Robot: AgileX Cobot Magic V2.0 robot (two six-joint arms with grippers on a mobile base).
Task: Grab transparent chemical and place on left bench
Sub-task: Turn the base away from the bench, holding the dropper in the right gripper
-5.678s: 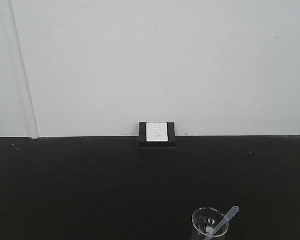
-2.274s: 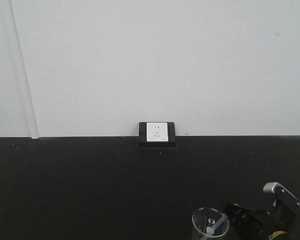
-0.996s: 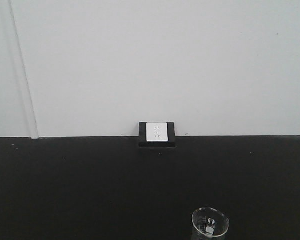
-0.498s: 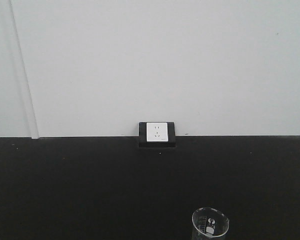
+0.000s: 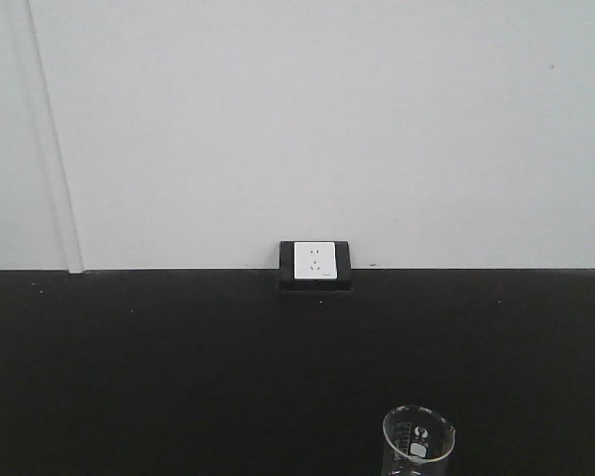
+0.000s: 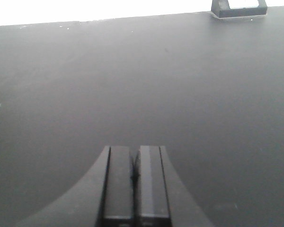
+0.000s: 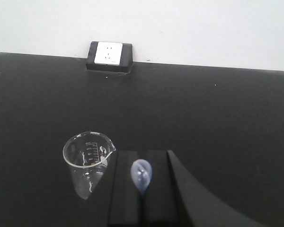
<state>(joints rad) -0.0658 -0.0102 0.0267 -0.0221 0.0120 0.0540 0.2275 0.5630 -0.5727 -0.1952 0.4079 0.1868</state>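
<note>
In the right wrist view my right gripper is shut on the transparent chemical, a colourless dropper pipette whose bulb end sticks up between the fingers; the rest of it is hidden. The gripper is held just right of and above the empty glass beaker, which also shows at the bottom of the front view. In the left wrist view my left gripper is shut and empty above bare black countertop. Neither gripper shows in the front view. The left bench is out of view.
A white wall socket in a black housing sits where the black counter meets the white wall; it also shows in the right wrist view and at the top of the left wrist view. A thin vertical strip runs down the wall at left.
The pipette that stood in the beaker is gone from it. The right gripper reached the beaker, then left the front view. The front view has shifted slightly.
</note>
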